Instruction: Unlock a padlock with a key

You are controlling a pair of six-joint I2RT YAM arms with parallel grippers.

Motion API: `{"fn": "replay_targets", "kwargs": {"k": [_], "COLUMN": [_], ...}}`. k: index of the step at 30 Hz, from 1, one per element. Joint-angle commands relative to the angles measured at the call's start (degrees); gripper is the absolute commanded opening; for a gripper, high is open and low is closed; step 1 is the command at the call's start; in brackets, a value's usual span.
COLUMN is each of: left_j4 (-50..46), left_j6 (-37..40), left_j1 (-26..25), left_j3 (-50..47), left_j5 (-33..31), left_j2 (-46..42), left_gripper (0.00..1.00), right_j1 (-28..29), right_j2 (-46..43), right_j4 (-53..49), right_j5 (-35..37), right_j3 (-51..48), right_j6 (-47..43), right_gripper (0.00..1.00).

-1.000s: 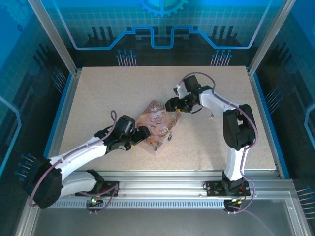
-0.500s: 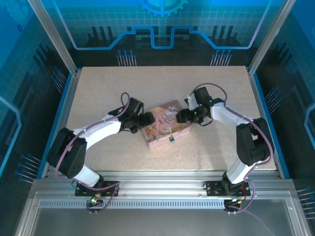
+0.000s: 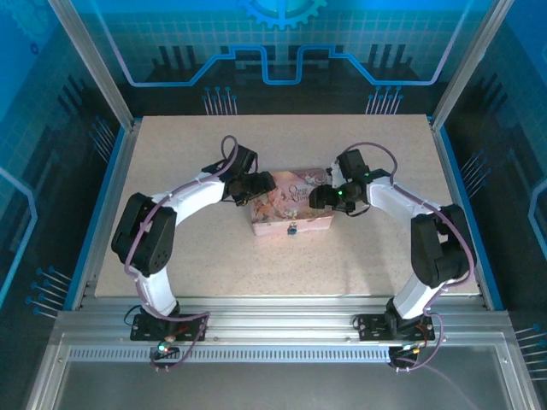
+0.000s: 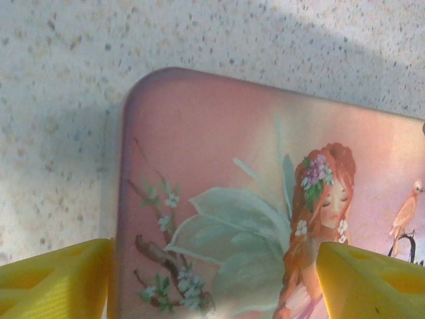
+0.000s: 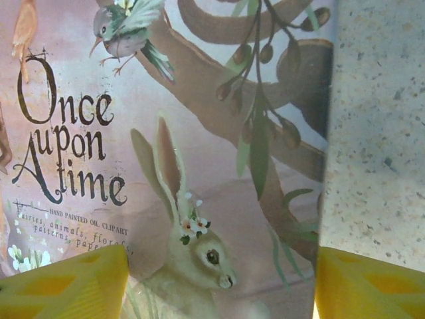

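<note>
Bracketing pink box (image 3: 289,202) ends with left gripper (image 3: 261,187) and right gripper (image 3: 320,198), both spread wide, clasping nothing. Presumably squaring it, presenting padlock (image 3: 292,228), hanging on near wall, toward bases for keying.

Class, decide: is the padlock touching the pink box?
Touching. The top external view shows the padlock on the pink box's front wall, no gap.

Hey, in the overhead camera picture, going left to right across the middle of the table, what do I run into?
left gripper → pink box → right gripper
</note>
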Motion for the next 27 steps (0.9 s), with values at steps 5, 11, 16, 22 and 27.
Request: {"fn": "replay_targets", "kwargs": {"k": [5, 11, 16, 22, 27], "left_j4": [2.5, 3.1, 2.0, -0.3, -0.9], "left_j6": [2.7, 3.5, 5.2, 7.6, 7.9], "left_j1": [0.2, 2.0, 3.9, 5.2, 4.0], "left_j3": [5.0, 3.3, 2.4, -0.2, -5.0], "left_j5": [6.9, 6.4, 6.1, 4.7, 7.4], "left_j2": [2.5, 0.9, -1.5, -6.9, -13.4], "left_gripper": [0.8, 0.83, 0.85, 0.85, 0.84], "right_j1": [1.1, 1.2, 0.7, -1.6, -5.5], "right_j2": [2.4, 1.8, -1.8, -7.1, -8.7], "right_j4": [4.6, 3.2, 0.7, -4.7, -11.0], "right_j5": [-4.0, -3.1, 1.4, 8.3, 16.3], "right_j3": [2.4, 2.7, 1.8, 1.6, 2.9], "right_j6": [1.7, 1.2, 1.2, 1.4, 3.0], "right_gripper": [0.72, 0.74, 0.78, 0.79, 0.75]}}
